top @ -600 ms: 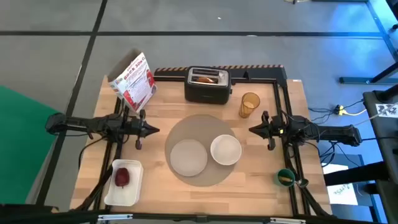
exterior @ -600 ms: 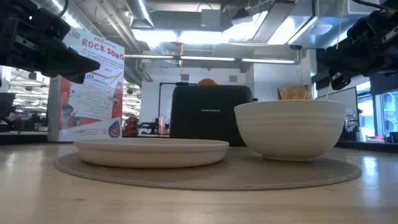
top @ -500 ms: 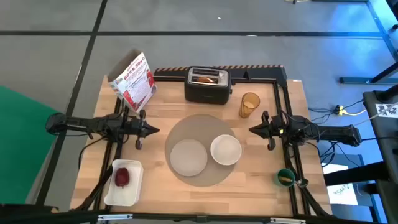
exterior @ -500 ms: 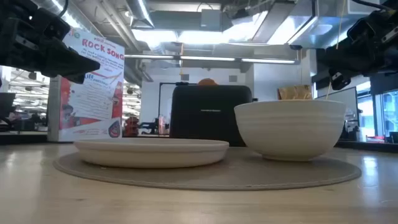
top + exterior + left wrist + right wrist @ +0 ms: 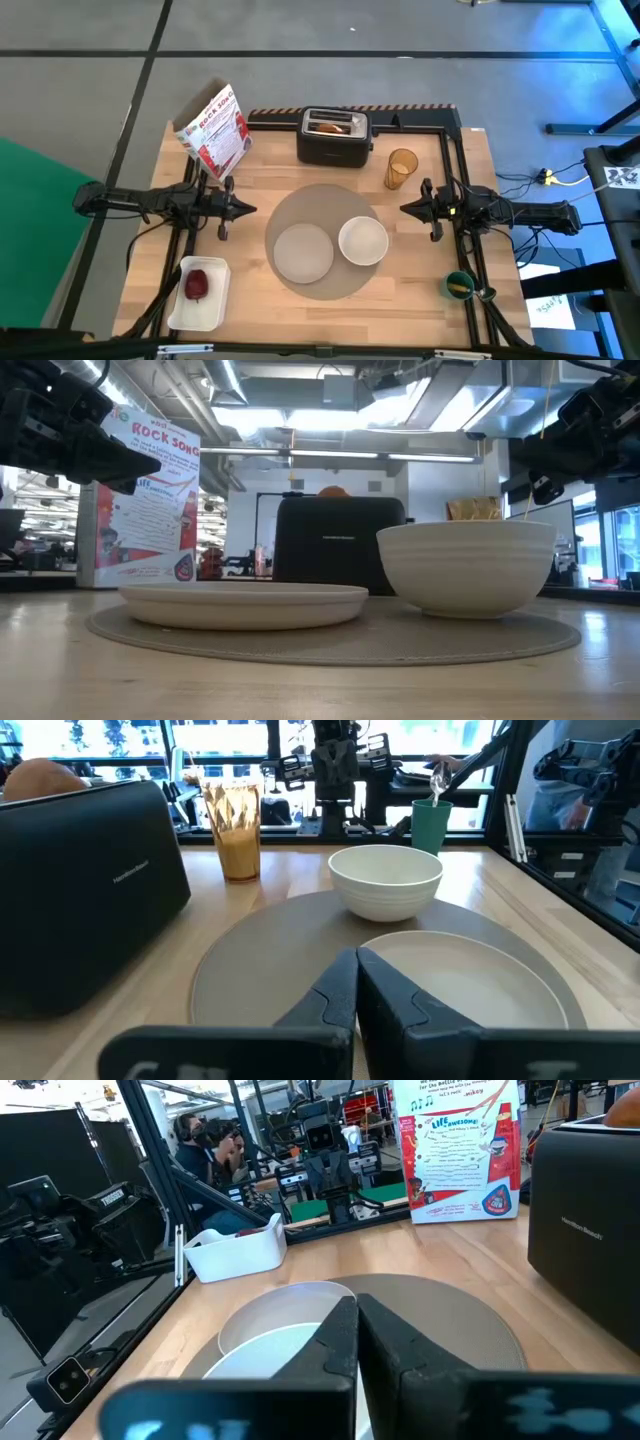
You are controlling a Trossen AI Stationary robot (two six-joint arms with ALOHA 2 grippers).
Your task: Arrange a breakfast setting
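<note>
Table (image 5: 250,190) of pale wood, seen from above, with both arms waiting at its sides. At the far left the left gripper (image 5: 247,210) hangs above the wood with its fingers pressed together, holding nothing, its tip aimed at the grey placemat (image 5: 318,200). In front of that arm, at the table's near left corner, a white tray (image 5: 215,300) holds the small red apple (image 5: 196,286). Behind the arm stands a red and white cereal box (image 5: 214,130), tilted.

At the middle lies the round placemat, and on it the white plate (image 5: 303,251) sits toward the left with the white bowl (image 5: 363,241) just beside it on the right; from the low view the two look very close, though whether they touch is hard to tell. Behind the mat stands a black toaster (image 5: 334,137) with the tan bagel (image 5: 332,127) in its slots. To the right of the toaster is an amber glass (image 5: 401,168).

Farther right the right gripper (image 5: 406,208) also has its fingers together and empty, pointing at the mat. Near the right front corner stands a green cup (image 5: 458,285) with what seems to be the metal spoon (image 5: 438,786) in it.
</note>
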